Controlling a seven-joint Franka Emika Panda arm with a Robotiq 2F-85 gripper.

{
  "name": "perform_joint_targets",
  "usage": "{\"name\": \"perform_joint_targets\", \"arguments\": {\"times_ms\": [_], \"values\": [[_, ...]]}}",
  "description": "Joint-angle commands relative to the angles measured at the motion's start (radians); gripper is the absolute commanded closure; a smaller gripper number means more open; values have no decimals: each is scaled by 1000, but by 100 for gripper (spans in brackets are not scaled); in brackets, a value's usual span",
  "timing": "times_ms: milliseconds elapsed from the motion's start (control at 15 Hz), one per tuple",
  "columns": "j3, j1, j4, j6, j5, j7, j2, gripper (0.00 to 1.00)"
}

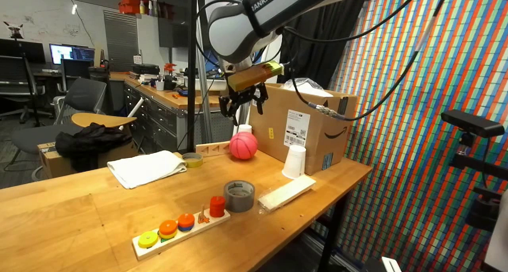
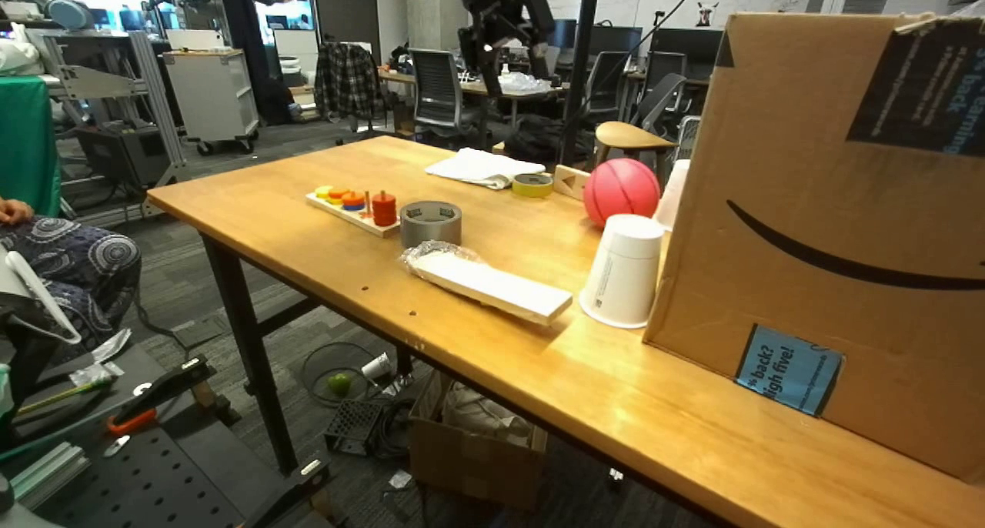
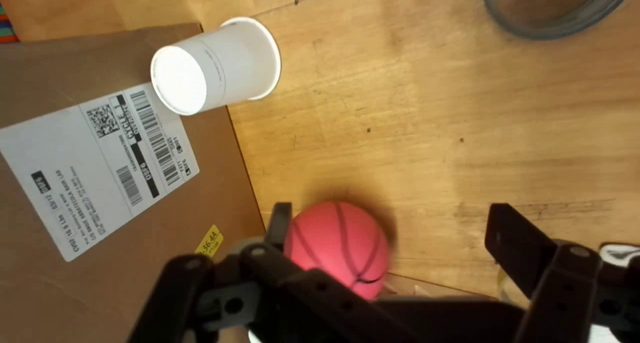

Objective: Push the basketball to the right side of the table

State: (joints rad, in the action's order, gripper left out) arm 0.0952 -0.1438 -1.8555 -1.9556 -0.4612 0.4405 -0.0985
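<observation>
The basketball (image 1: 243, 146), reddish-pink with dark seams, rests on the wooden table (image 1: 79, 208) near the far edge, beside the cardboard box. My gripper (image 1: 243, 112) hangs in the air above it, fingers spread and pointing down. From another angle, an exterior view has the gripper (image 2: 517, 80) well above the tabletop, apart from the ball (image 2: 622, 191). In the wrist view the ball (image 3: 340, 243) appears below the open gripper (image 3: 391, 223), close to the left finger in the picture and partly hidden by it. Nothing is held.
A big cardboard box (image 1: 297, 125) stands against the ball's side, with a white cup (image 2: 625, 270) in front. A grey tape roll (image 1: 239, 196), a wrapped white block (image 1: 286, 192), a stacking toy (image 1: 180, 233), a white cloth (image 1: 147, 168) and yellow tape (image 1: 193, 159) lie around.
</observation>
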Motion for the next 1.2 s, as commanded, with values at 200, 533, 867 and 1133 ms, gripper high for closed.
{"name": "perform_joint_targets", "arguments": {"times_ms": [200, 533, 867, 1133], "values": [[-175, -1, -332, -46, 15, 28, 290, 0], [-263, -8, -412, -64, 68, 7, 334, 0], [-296, 0, -398, -51, 104, 11, 295, 0], [-294, 8, -398, -51, 103, 11, 291, 0]]}}
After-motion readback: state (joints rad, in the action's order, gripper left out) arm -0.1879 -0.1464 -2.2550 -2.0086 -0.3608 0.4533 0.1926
